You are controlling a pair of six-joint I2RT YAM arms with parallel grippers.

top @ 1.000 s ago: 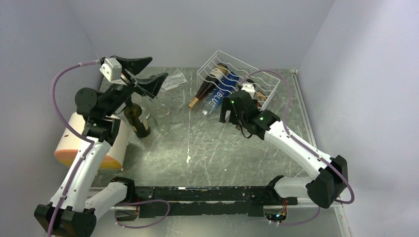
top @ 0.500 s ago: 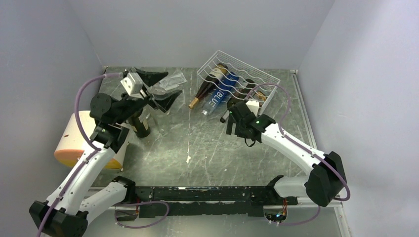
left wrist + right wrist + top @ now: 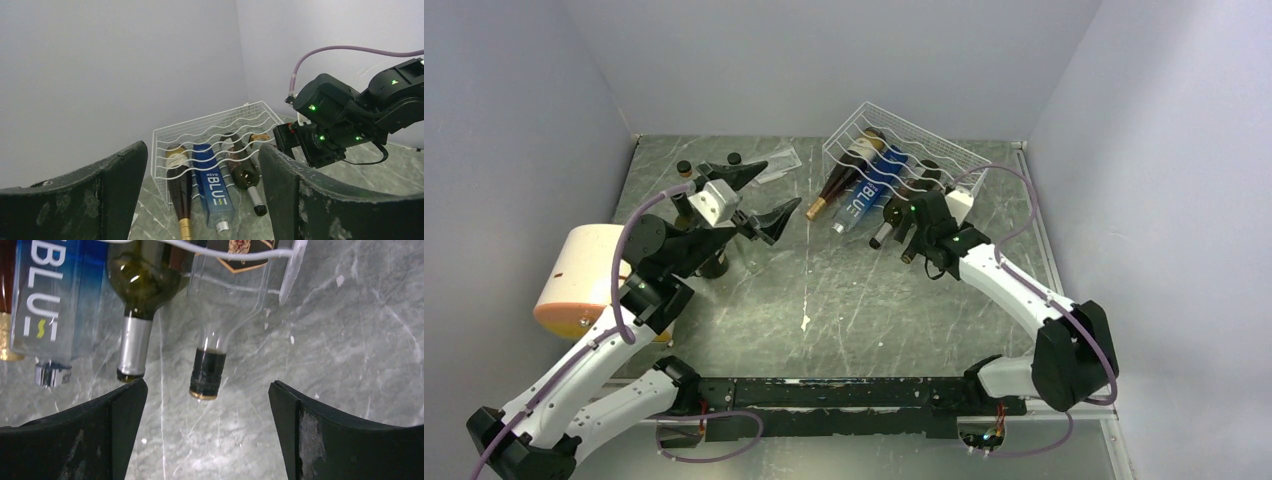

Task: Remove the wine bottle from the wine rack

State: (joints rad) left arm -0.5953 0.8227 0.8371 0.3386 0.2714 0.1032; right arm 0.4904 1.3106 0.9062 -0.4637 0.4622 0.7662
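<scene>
1. One white wire wine rack sits on the desk; I place everything else from it.
2. Four bottles lie in the rack's cradles, their necks poking out of its front side toward me.
3. From the rack's left end to its right these are one dark wine bottle with a gold neck, one blue bottle lettered BLUE, one green wine bottle with a silver neck, and one clear bottle with a dark cap.
4. My right jaws are spread apart and grip nothing. They hang just in front of the rack, where the mouths of the green wine bottle and the clear bottle face the gap between them without touching either side.
5. My left jaws are also spread apart and empty, well to the left of the rack and pointed toward it.
6. Two upright bottles, one dark and one clear, stand on the desk well left of the rack, beside my left arm.
7. One cream cylinder lies farther left of the rack than those.
</scene>
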